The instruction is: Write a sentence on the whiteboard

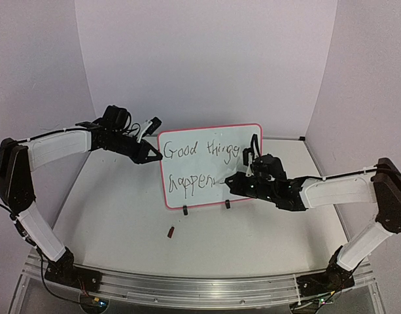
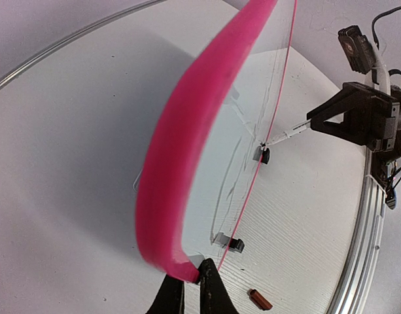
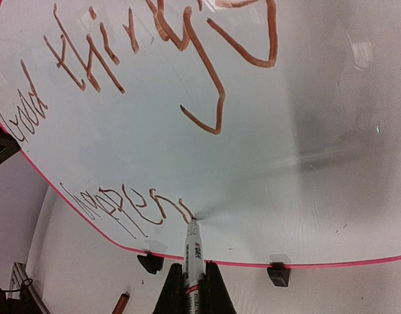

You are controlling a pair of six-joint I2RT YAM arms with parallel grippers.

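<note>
The whiteboard (image 1: 200, 169) stands upright on the table, white with a thin pink frame (image 2: 180, 144). The sentence (image 1: 200, 152) on it reads "Good things" on top and "happen" (image 3: 128, 206) below, in dark marker strokes. My left gripper (image 2: 190, 278) is shut on the board's left edge, also seen from above as left gripper (image 1: 154, 156). My right gripper (image 3: 192, 281) is shut on a white marker (image 3: 193, 252). The marker's tip touches the board right after the last "n". From above, the right gripper (image 1: 229, 182) sits in front of the board's lower right part and hides it.
A small red-brown marker cap (image 1: 171, 230) lies on the table in front of the board. Two black clip feet (image 1: 184, 210) hold the board's lower edge. A metal rail (image 1: 187, 288) runs along the near table edge. Walls close in behind and at both sides.
</note>
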